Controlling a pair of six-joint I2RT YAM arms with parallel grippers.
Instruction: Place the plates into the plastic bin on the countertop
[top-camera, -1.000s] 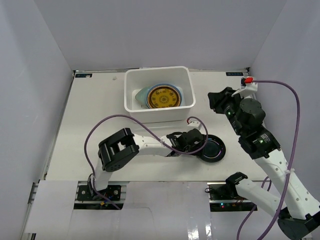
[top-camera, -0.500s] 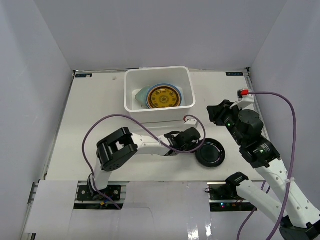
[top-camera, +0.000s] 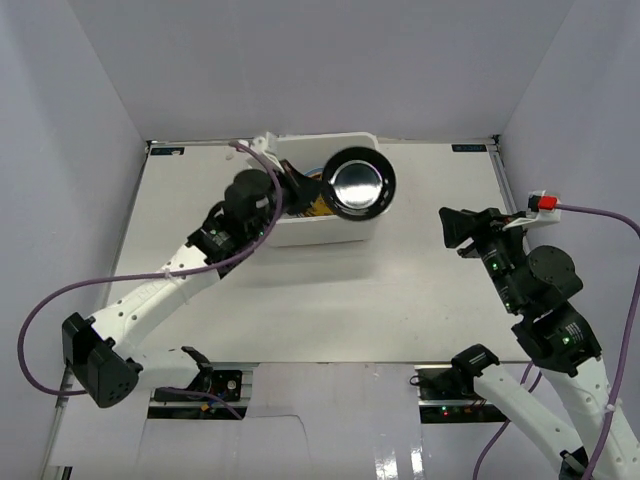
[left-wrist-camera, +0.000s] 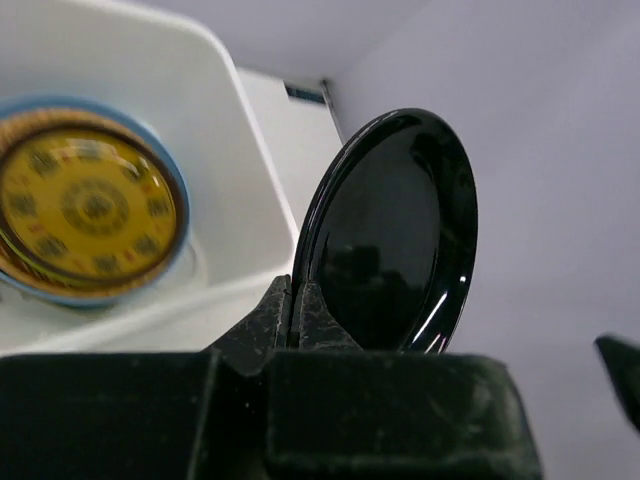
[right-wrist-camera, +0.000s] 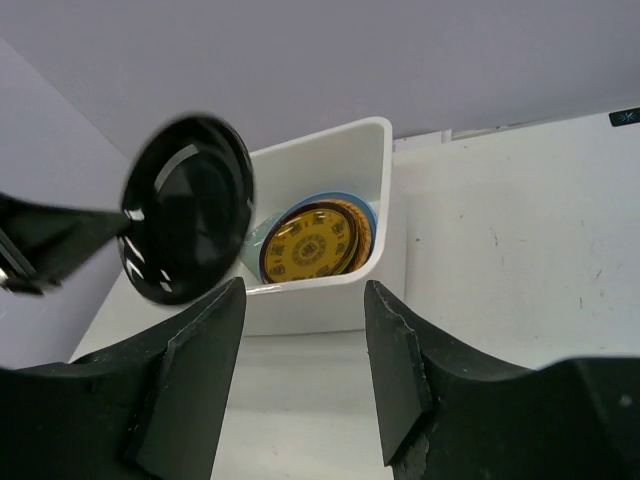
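Note:
My left gripper (top-camera: 308, 186) is shut on the rim of a glossy black plate (top-camera: 360, 183), which it holds up on edge above the white plastic bin (top-camera: 330, 233) at the back of the countertop (top-camera: 300, 290). In the left wrist view the jaws (left-wrist-camera: 298, 300) pinch the black plate's (left-wrist-camera: 395, 235) lower edge. A gold-patterned plate (left-wrist-camera: 85, 205) lies in the bin on a light blue plate (left-wrist-camera: 178, 185). My right gripper (top-camera: 452, 232) stands open and empty at the right, facing the bin (right-wrist-camera: 375, 170), with the black plate (right-wrist-camera: 188, 222) at the upper left of its view.
Pale grey walls close in the countertop on three sides. A purple cable runs along each arm. The right arm's red-tagged connector (top-camera: 546, 203) sticks out near the right wall.
The left gripper shut on the black plate lying in front of the bin and lifted it up over the bin. The right arm pulled back to the right, its jaws wider apart.

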